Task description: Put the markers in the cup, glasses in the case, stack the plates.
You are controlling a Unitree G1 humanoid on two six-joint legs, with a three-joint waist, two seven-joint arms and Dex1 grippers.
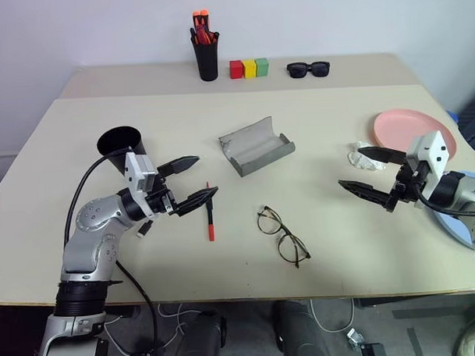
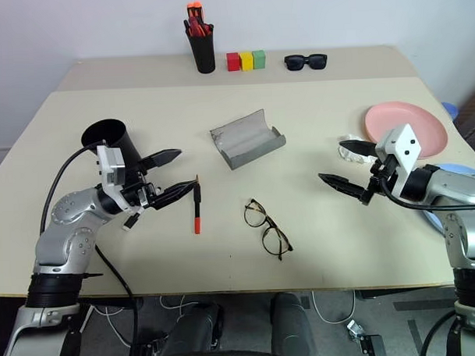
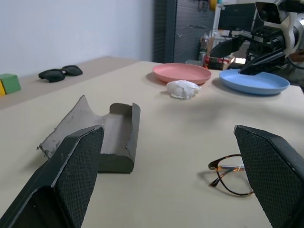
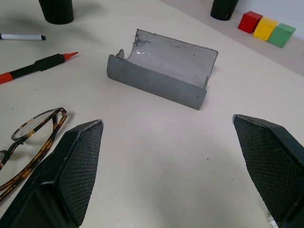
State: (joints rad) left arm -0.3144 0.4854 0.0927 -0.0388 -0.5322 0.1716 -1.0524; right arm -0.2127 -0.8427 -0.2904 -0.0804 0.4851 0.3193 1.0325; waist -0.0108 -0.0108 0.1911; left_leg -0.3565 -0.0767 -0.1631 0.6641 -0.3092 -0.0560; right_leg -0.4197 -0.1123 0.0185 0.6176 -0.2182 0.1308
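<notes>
Beige bench (image 1: 334, 253) set against a pale wall, seen from above over both arms. Left end effector (image 1: 192, 182) hovers over the left part of the bench with its two black fingers spread wide and nothing between them; its lower finger lies just above the top end of the marker (image 1: 210, 218), a slim red pen with a black section, which rests flat on the bench, whether touching it or not cannot be told. Behind this end effector stands the cup (image 1: 121, 141), black, wide-mouthed and upright. Near the centre lies the case (image 1: 256, 146), grey, hinged open with its lighter lining facing up, set at a slant. In front of it, toward the near edge and to the right of the marker, the glasses (image 1: 283, 236) lie on the bench, thin-rimmed with round clear lenses, apart from both the case and the marker. Right end effector (image 1: 368, 173) hangs over the right side of the bench, fingers likewise wide apart and empty, pointing toward the centre. Just beside it lies a crumpled white wad (image 1: 365, 155), and behind that the pink plate (image 1: 407, 127); the blue plate (image 3: 255, 81) sits nearer the bench's right edge, beside the pink one and not stacked on it. Along the far edge stand a tall black holder of orange-tipped pens (image 1: 206, 48), three blocks in red, yellow and green (image 1: 248, 68), and black sunglasses (image 1: 308, 68).
</notes>
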